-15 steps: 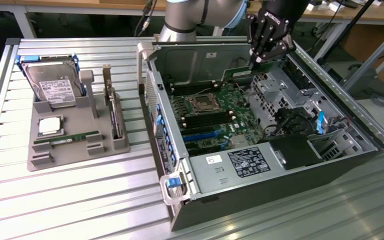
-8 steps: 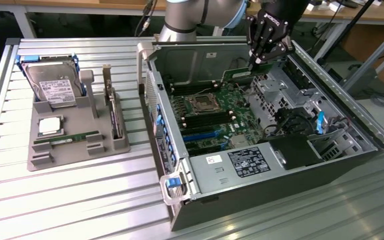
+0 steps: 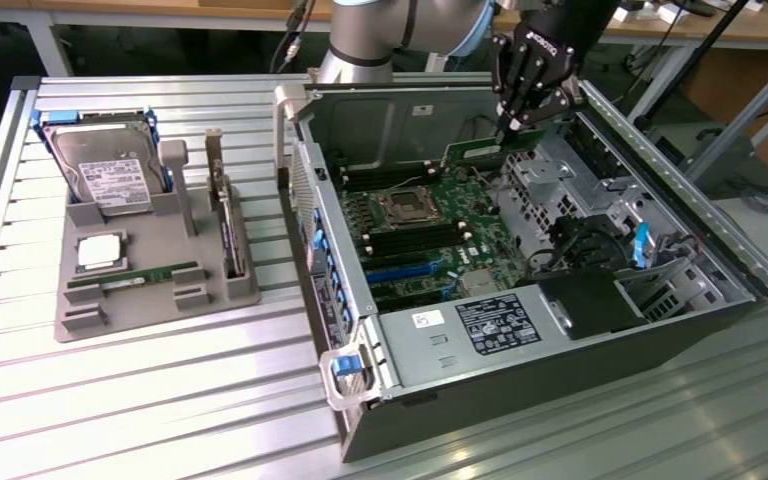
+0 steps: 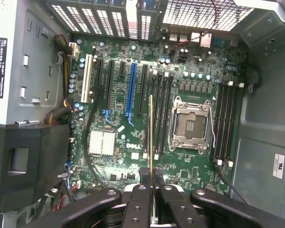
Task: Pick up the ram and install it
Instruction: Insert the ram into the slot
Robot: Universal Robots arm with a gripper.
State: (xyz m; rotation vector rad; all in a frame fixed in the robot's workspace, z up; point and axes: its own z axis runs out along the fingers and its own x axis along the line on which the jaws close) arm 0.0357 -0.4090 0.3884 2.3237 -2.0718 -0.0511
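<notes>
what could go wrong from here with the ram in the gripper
1. The ram is pinched by one edge in the gripper; it could tilt and miss the narrow memory slots below it.
2. The open CPU socket sits right beside those slots, so a sideways drift might strike it.

A: Could you read any text there?
B: On the gripper (image 3: pixel 510 128) stood the white word "ROBOTIQ". The large label (image 3: pixel 495 326) on the near metal box carried print, too small to read.
</notes>
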